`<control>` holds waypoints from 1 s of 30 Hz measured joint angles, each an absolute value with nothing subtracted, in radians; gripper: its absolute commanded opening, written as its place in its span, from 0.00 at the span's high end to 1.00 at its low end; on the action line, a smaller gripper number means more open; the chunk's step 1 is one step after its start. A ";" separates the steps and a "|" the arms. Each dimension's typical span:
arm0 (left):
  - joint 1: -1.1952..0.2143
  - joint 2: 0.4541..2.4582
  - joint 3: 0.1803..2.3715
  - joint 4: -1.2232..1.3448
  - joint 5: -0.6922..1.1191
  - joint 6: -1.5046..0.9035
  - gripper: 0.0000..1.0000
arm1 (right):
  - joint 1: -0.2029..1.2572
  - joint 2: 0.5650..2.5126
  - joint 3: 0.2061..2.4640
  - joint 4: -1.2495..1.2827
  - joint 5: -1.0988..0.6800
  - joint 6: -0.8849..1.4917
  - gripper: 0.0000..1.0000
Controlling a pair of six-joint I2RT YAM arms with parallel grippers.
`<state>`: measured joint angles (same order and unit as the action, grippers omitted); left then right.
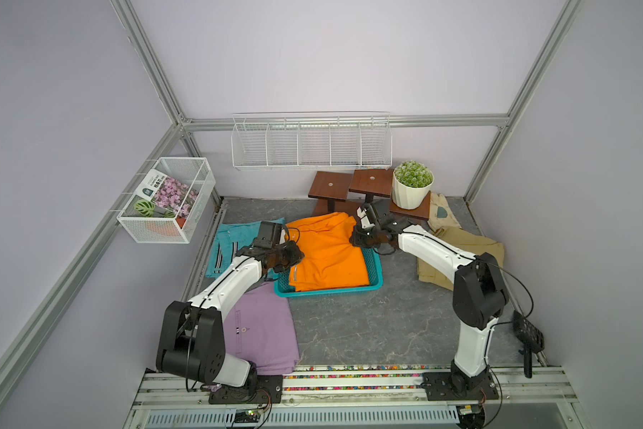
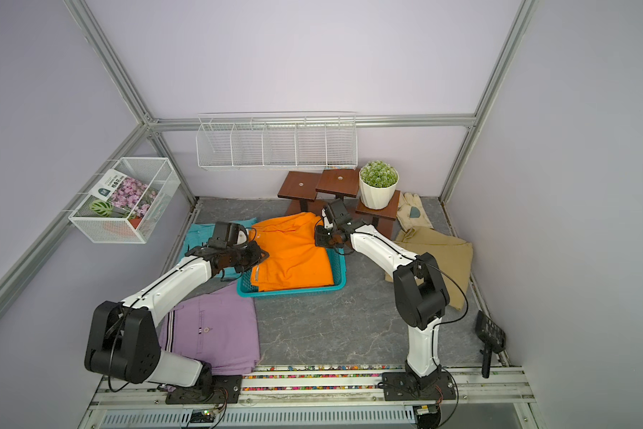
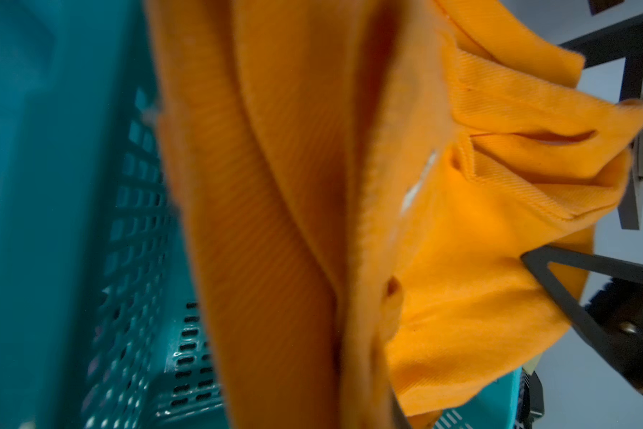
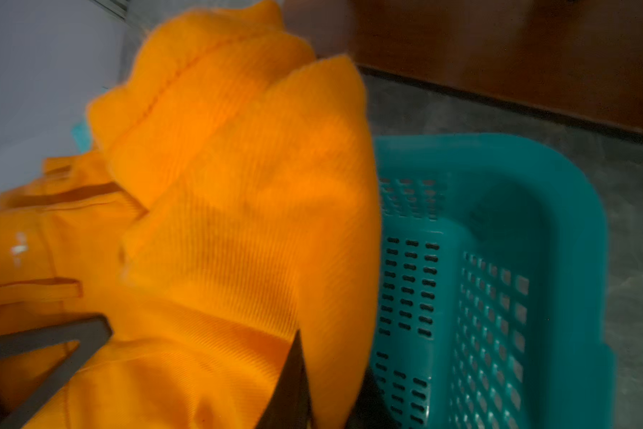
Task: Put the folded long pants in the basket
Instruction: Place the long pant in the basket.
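The orange folded long pants (image 1: 323, 252) (image 2: 290, 252) lie over the teal basket (image 1: 376, 273) (image 2: 341, 275). Their near half rests inside it and their far end stands raised past the far rim. My left gripper (image 1: 294, 256) (image 2: 262, 256) is shut on the pants' left edge, and my right gripper (image 1: 357, 239) (image 2: 320, 237) is shut on the far right corner. In the right wrist view a fold of orange cloth (image 4: 238, 223) sits pinched between the fingers (image 4: 294, 386), beside the basket wall (image 4: 491, 297). In the left wrist view orange cloth (image 3: 275, 223) covers the jaws. Teal pants (image 1: 231, 237), lilac pants (image 1: 260, 330) and khaki pants (image 1: 457, 241) lie on the floor.
Brown wooden stands (image 1: 329, 185) and a potted plant (image 1: 413, 184) stand just behind the basket. A cream glove (image 1: 440, 213) lies at the back right. White wire racks (image 1: 312, 143) (image 1: 167, 200) hang on the walls. A black tool (image 1: 528, 338) leans at the right.
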<state>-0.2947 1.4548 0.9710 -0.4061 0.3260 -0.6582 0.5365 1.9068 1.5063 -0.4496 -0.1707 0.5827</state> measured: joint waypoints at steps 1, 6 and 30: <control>-0.295 1.447 0.949 -0.395 0.339 -0.662 1.00 | 0.537 1.891 1.465 -0.443 -0.166 0.583 1.00; -0.307 1.386 0.850 -0.358 0.386 -0.688 1.00 | 0.555 1.790 1.332 -0.437 -0.149 0.583 1.00; -0.310 1.526 0.865 -0.312 0.392 -0.699 1.00 | 0.663 1.789 1.272 -0.474 0.072 0.609 1.00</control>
<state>-0.3103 1.5261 0.8646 -0.3122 0.3923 -0.6987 0.6632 1.7889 1.2716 -0.4740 0.0723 0.6094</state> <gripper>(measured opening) 0.168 0.149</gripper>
